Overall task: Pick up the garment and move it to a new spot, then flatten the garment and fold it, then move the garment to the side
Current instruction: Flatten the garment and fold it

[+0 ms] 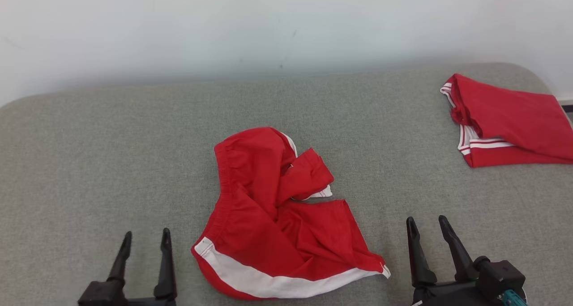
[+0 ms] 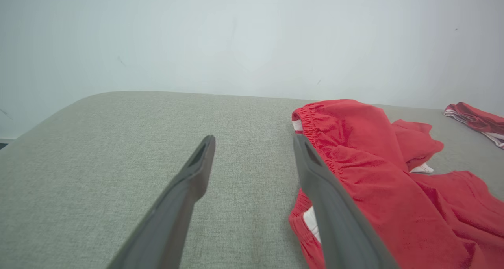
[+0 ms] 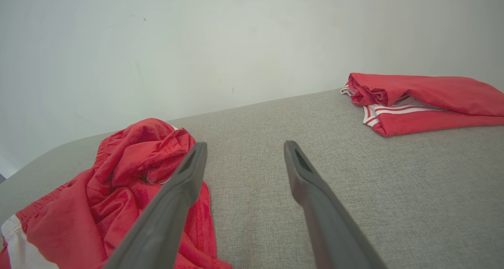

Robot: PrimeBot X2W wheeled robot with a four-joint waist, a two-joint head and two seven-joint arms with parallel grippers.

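left gripper: head view, bottom left corner. Two long dark fingers point up with a clear gap between them and nothing in it, so it's open and empty, sitting just left of the garment.
right gripper: bottom right, same deal. Fingers are splayed and lean a bit left, holding nothing, near the garment's lower right corner but apart from it.
garment: red shorts, crumpled in the middle of the padded surface between the two grippers. Thin matte fabric, a gathered elastic waistband down the left edge, a broad white band along the near hem, and one leg flopped over itself up top.
padded surface: grey, coarse weave like upholstery, with rounded far corners.
folded red pile: far right, red with white stripe trim, folded fairly neatly, well apart from the garment.
wall: plain and pale, a few tiny dark specks.
left wrist view: fingers are flat, tapered and dark grey, with a slot near each tip, and they're spread wide. The right-hand one overlaps the waistband edge, can't tell if it actually touches. Bare weave lies between them.
right wrist view: fingers are spread over bare weave. The garment is bunched at the left behind the left-hand finger, and the folded red pile sits upper right.
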